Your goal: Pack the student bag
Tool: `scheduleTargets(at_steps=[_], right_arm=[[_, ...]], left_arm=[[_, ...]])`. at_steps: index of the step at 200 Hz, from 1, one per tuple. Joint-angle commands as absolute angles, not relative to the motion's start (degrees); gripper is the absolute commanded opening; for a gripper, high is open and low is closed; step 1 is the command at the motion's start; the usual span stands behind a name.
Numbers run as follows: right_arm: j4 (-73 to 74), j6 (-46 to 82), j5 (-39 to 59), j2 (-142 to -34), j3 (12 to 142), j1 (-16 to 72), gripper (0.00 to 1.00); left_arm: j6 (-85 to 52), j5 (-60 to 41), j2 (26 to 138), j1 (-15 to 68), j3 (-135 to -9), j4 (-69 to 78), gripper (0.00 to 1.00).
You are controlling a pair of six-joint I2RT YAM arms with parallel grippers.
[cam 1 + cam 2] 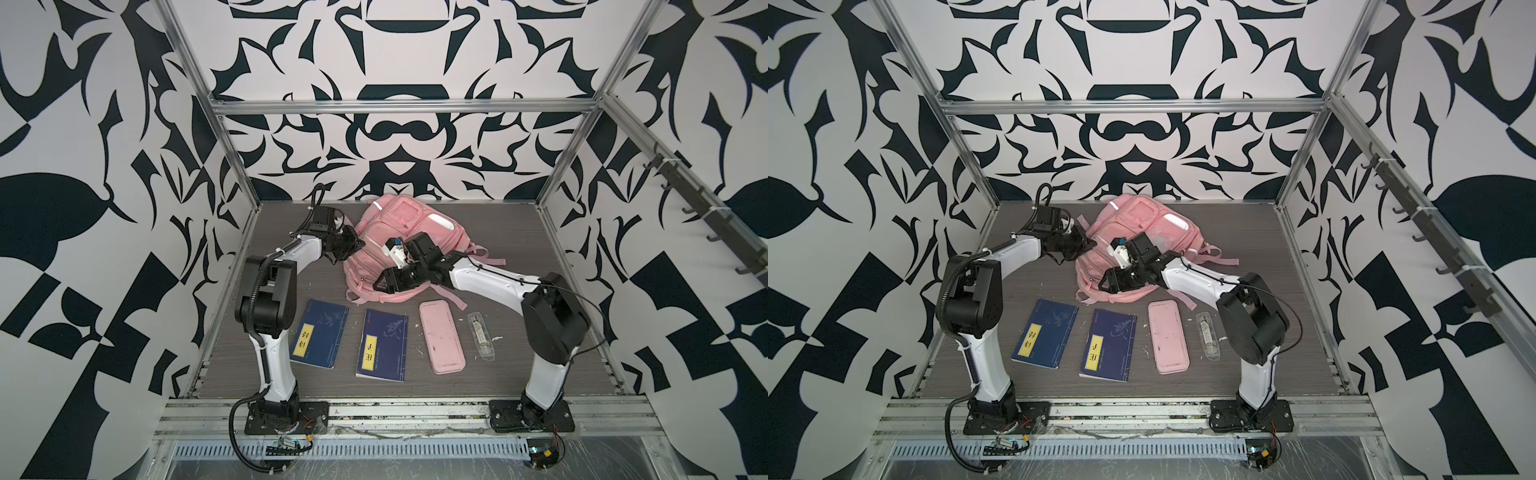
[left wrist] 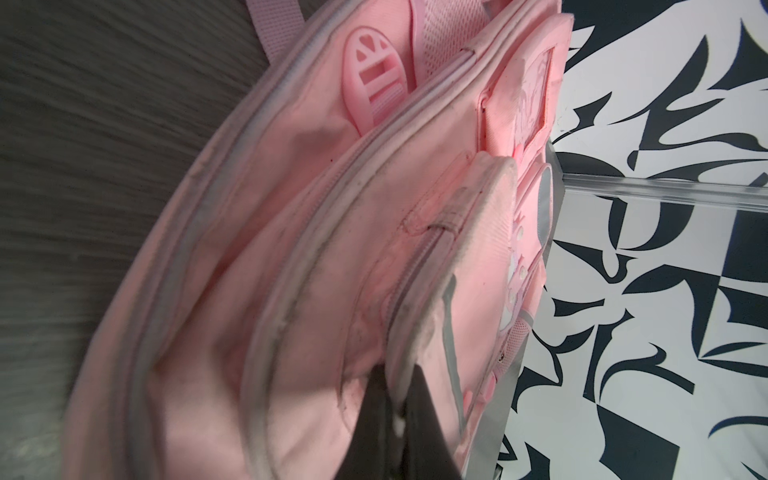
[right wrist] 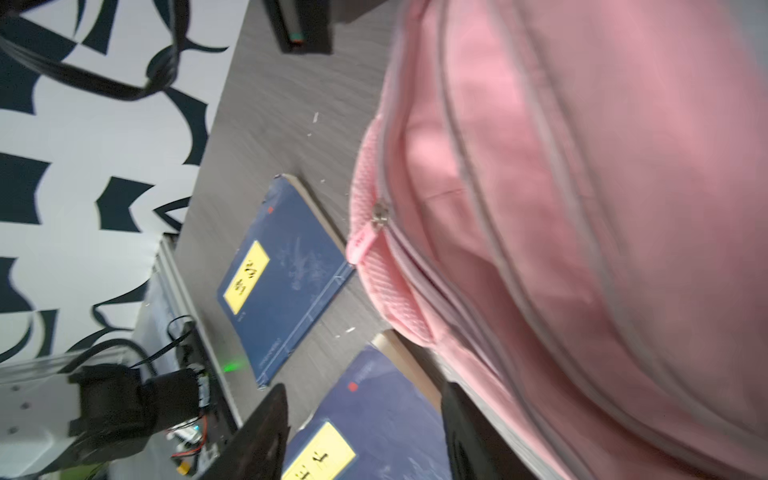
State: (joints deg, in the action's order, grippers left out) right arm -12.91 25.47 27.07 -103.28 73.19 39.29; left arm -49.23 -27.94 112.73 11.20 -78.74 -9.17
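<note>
student bag (image 1: 405, 220): lies at the back middle of the worktop (image 1: 519, 257)
left hand (image 1: 358, 244): clamped on the bag's left pocket edge
right hand (image 1: 379, 286): jaws apart, empty, at the bag's near left corner

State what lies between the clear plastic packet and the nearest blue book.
The flat pink pencil case lies between the clear plastic packet and that blue book, touching neither, as both top views show.
</note>
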Motion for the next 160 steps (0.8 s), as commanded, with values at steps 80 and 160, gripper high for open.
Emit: scheduleTargets(at_steps=[80,160], right_arm=[[-6.40,36.78,16.65,-95.57,58.71,23.90,0.78],[-7.21,35.81,18.83,-112.79,77.00,21.51,0.75]], left_arm=[[-55.67,-27.98,105.84,10.31,-72.32,-0.33,0.00],[-56.37,-28.48,101.80,10.28,-66.08,1.32,0.00]])
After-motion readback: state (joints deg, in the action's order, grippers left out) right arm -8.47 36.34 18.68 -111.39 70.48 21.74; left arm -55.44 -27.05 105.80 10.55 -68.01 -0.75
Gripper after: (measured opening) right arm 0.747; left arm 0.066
